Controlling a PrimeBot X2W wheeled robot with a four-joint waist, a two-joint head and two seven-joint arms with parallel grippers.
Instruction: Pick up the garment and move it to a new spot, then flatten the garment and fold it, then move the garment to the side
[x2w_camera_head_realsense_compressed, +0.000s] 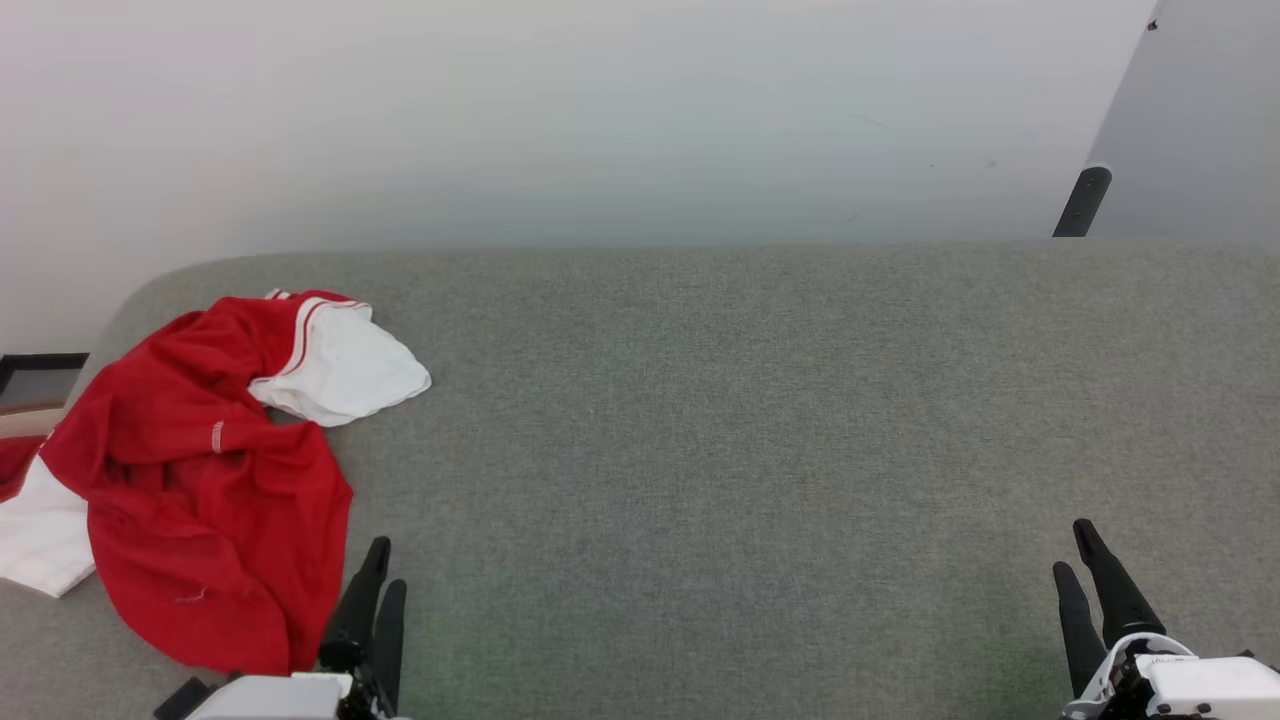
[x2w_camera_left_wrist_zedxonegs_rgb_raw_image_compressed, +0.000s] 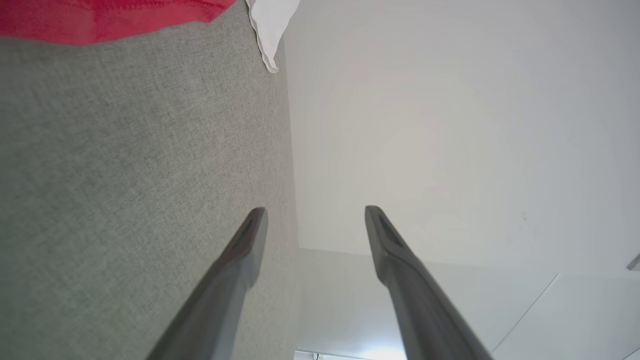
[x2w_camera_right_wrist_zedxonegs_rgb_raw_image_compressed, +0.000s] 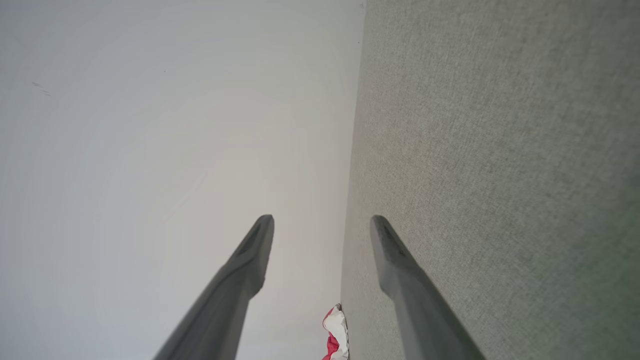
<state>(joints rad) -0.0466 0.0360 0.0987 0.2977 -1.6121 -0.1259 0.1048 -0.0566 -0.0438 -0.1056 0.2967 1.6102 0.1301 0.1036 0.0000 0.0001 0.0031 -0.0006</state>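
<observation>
Garment (x2w_camera_head_realsense_compressed: 200, 480): red jersey lying crumpled in a heap on the grey fabric worktop (x2w_camera_head_realsense_compressed: 750, 420), just left of the left end effector and stretching away ahead of it; not held.
Garment, near edge: the red hem lies just beside the left end effector's fingers (x2w_camera_head_realsense_compressed: 362, 600) in the head view. Whether cloth and finger touch there I cannot tell.
White sleeve (x2w_camera_head_realsense_compressed: 350, 370): has red-and-white striped trim and is spread out at the heap's far side, ahead of the left end effector and slightly left of it.
Second white patch (x2w_camera_head_realsense_compressed: 40, 540): lies at the heap's outer edge, far left of the left end effector.
Left end effector (x2w_camera_head_realsense_compressed: 389, 565): released – the left wrist view shows its two dark fingers well apart (x2w_camera_left_wrist_zedxonegs_rgb_raw_image_compressed: 315, 210) with nothing between them, and red cloth (x2w_camera_left_wrist_zedxonegs_rgb_raw_image_compressed: 100, 20) beyond the tips.
Right end effector (x2w_camera_head_realsense_compressed: 1073, 548): released, fingers spread (x2w_camera_right_wrist_zedxonegs_rgb_raw_image_compressed: 322, 218) over bare worktop and gripping nothing. The garment is well apart from it, across the worktop to its left, a small red-and-white scrap (x2w_camera_right_wrist_zedxonegs_rgb_raw_image_compressed: 336, 335) in the right wrist view.
Worktop: bare grey fabric between the two end effectors and ahead of both.
Wall (x2w_camera_head_realsense_compressed: 600, 120): pale and plain, beyond the worktop's far edge.
Dark-framed object (x2w_camera_head_realsense_compressed: 40, 375): at the picture's edge, left of the garment – too cut off to name.
</observation>
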